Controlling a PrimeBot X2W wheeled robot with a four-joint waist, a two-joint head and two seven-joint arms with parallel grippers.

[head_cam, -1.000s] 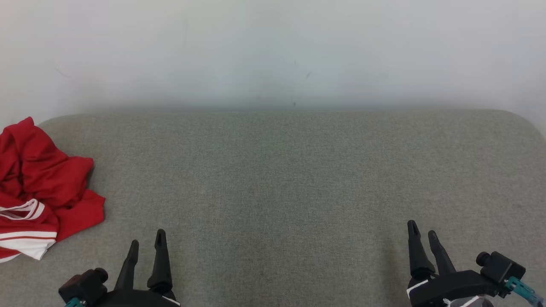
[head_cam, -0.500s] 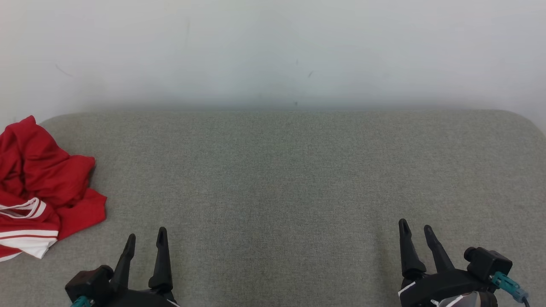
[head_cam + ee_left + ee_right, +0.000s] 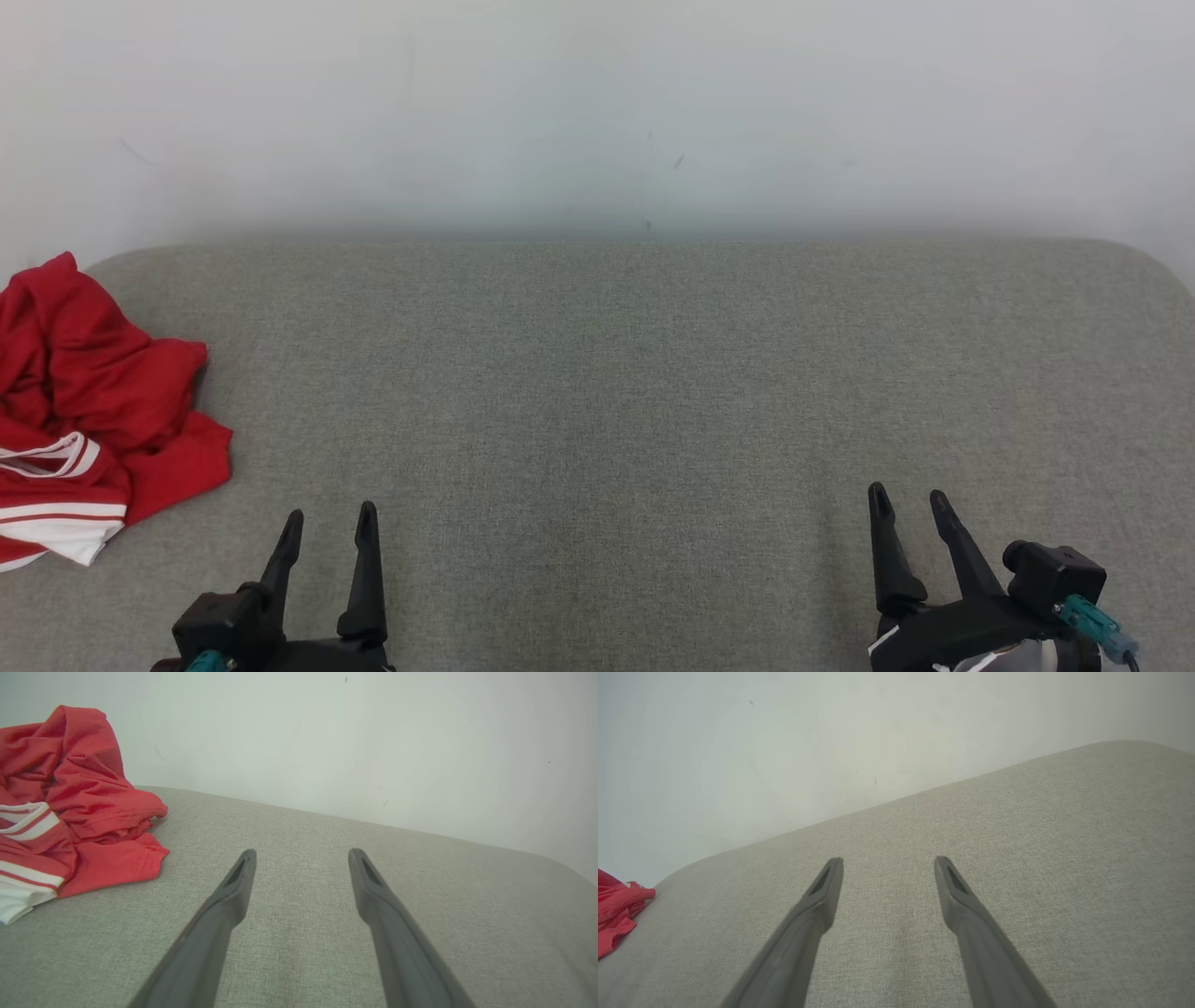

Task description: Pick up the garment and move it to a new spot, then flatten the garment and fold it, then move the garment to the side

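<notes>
Head view, garment: red garment (image 3: 93,411) with white striped trim lies crumpled at the far left edge of the grey cushion (image 3: 607,392), partly cut off by the frame; bunched, not spread, so no part of the task looks done yet
Head view, left gripper: left gripper (image 3: 327,527) at lower left, fingers pointing up the cushion, parted and empty; near the garment but apart from it, the heap lying to its left
Head view, right gripper: right gripper (image 3: 907,509) at lower right, fingers spread, nothing between them; well apart from the garment, with bare cushion between
Head view, backdrop: plain pale wall (image 3: 597,112) behind the cushion
Left wrist view, jaws: released wide; bare cushion fabric shows between the two fingers
Left wrist view, garment: heap sits up and to the left of the fingers, folds piled high, hem toward the gripper; not touched
Right wrist view, jaws: released wide over bare cushion
Right wrist view, garment: a red scrap at the far left edge; far off
Judgement, placement: both arms look parked low and ready; the left is the natural one to reach first, being nearer; the cushion's middle is the likely new spot
</notes>
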